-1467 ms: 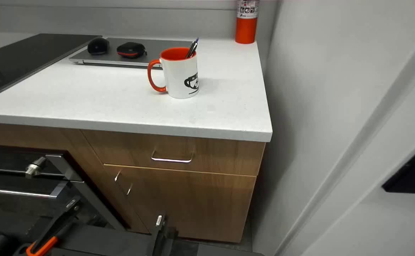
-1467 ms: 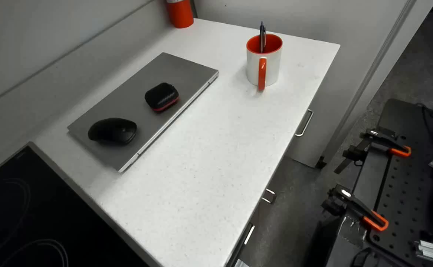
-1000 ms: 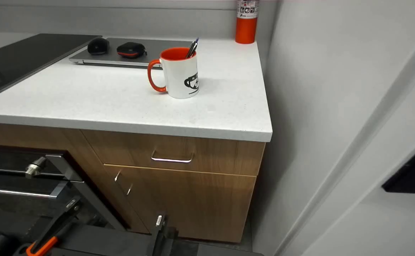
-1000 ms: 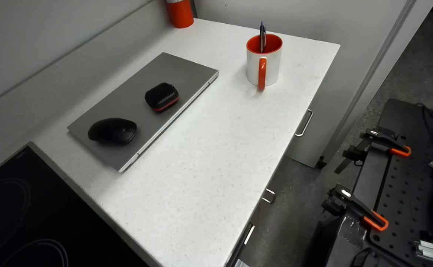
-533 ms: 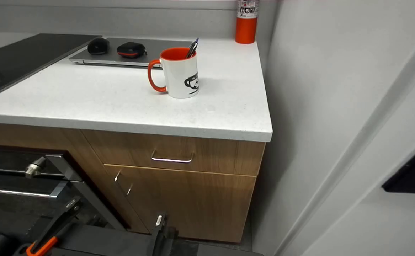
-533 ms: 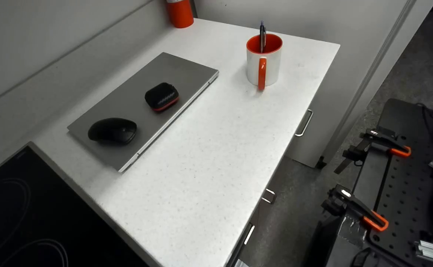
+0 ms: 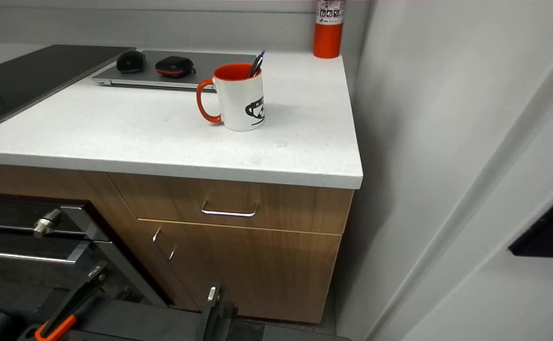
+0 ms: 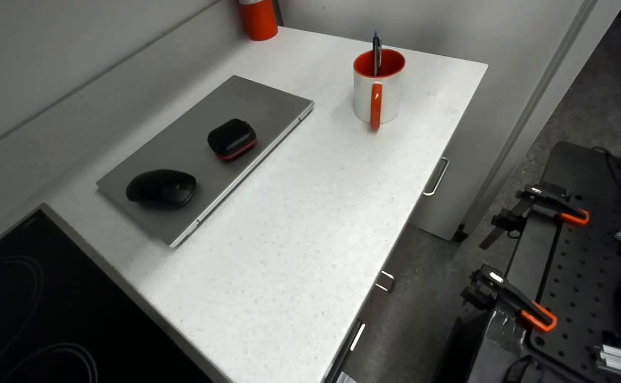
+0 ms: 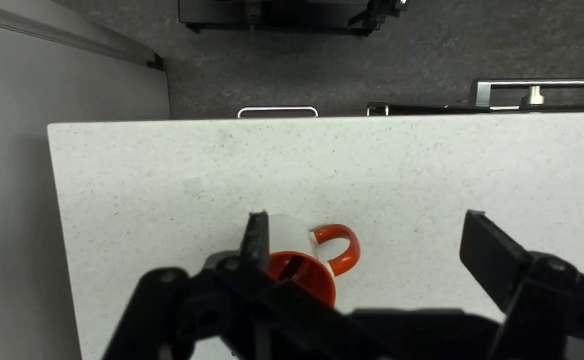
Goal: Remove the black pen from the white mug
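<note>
The white mug [image 7: 236, 102] stands upright on the counter, with a red handle, red inside and dark logo. It also shows in an exterior view [image 8: 363, 101]. The black pen [image 7: 256, 65] leans in it, its upper end above the rim; it shows in an exterior view [image 8: 376, 53] too. I cannot tell whether it is one pen or two close together. In the wrist view my gripper [image 9: 367, 215] is open and empty above the counter. Its left finger partly covers the mug [image 9: 289, 232]; only a dark strip of the pen [image 9: 292, 267] shows. The gripper is outside both exterior views.
A grey laptop [image 8: 204, 154] holds a black mouse [image 8: 161, 188] and a small black case [image 8: 232, 139]. A red-and-white cylinder [image 7: 327, 40] stands at the back corner by the wall. A black cooktop [image 8: 49, 298] lies at the counter's far end from the mug.
</note>
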Robot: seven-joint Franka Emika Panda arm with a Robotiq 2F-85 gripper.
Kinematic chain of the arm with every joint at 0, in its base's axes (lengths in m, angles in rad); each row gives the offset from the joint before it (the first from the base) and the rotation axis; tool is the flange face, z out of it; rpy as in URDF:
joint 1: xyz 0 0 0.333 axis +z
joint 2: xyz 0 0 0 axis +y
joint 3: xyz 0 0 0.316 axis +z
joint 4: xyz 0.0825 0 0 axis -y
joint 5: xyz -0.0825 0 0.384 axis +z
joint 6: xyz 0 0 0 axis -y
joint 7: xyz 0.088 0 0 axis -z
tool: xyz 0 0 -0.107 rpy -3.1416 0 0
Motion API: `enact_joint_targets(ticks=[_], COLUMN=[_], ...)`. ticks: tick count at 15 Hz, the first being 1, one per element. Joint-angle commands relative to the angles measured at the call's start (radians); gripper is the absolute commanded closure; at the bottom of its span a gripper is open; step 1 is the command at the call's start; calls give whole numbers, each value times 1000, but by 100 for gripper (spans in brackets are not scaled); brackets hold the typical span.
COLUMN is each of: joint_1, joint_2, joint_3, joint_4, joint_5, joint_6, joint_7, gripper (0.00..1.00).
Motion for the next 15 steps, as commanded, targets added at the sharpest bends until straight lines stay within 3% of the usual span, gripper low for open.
enact_joint_targets(ticks=[1,13,15], joint_1=[-10,-11,7], joint_2=[6,7,43], joint_3=[5,5,-19], joint_4=[3,9,33], joint_5=[2,2,63], joint_6=[-1,-1,-15], joint_7=[-2,1,-80], gripper=[0,0,0])
